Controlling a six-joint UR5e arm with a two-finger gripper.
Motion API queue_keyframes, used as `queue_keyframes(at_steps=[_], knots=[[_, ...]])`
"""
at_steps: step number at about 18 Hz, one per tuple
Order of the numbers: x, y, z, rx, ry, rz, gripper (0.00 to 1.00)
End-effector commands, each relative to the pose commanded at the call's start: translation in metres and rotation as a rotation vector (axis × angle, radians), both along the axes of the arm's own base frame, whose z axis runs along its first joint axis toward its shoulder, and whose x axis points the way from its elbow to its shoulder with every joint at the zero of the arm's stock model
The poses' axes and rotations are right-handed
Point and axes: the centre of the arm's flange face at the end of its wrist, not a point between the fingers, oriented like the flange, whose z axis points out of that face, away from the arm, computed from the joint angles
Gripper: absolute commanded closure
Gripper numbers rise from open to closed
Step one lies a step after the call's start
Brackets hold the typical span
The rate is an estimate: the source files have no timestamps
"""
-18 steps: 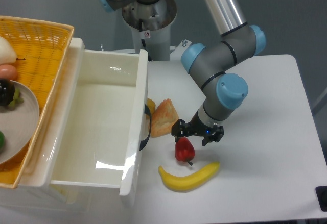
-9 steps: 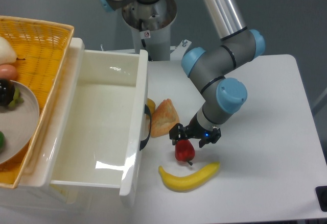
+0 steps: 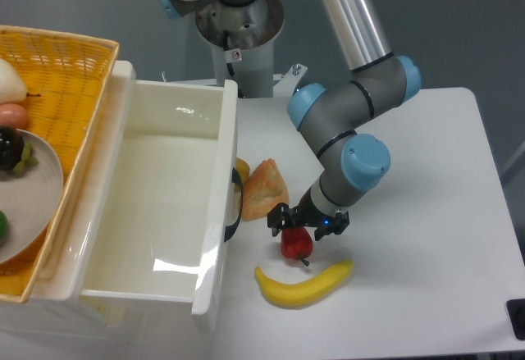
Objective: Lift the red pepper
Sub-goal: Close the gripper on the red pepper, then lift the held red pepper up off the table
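Observation:
The red pepper is a small glossy red toy standing on the white table, just above the banana. My gripper hangs right over its top, fingers spread to either side of the pepper's upper part. The jaws stand open around it, and I cannot see them pressing on it. The pepper's top is hidden behind the gripper body.
A yellow banana lies just in front of the pepper. A tan bread wedge sits to its upper left, beside the open white drawer. A wicker basket with a plate of fruit stands at far left.
The gripper has moved down and left, from beside the pepper's upper right to directly over it. The pepper itself has stayed in place.

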Motion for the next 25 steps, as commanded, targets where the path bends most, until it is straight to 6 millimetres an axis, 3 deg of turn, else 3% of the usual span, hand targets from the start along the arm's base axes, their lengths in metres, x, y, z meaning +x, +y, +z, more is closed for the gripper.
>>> queue_keyframes(at_steps=[6,12,16,18,25], knots=[[0.001,0.002,-0.003,-0.039,0.028,-0.018,0.14],[-0.003,0.005,0.0,-0.034,0.044,-0.021,0.58],[-0.002,0.007,-0.001,-0.06,0.061,-0.032,0.78],[-0.003,0.008,0.001,-0.056,0.066,-0.032,0.83],[-0.014,0.009,0.019,-0.031,0.105,-0.07,0.83]])
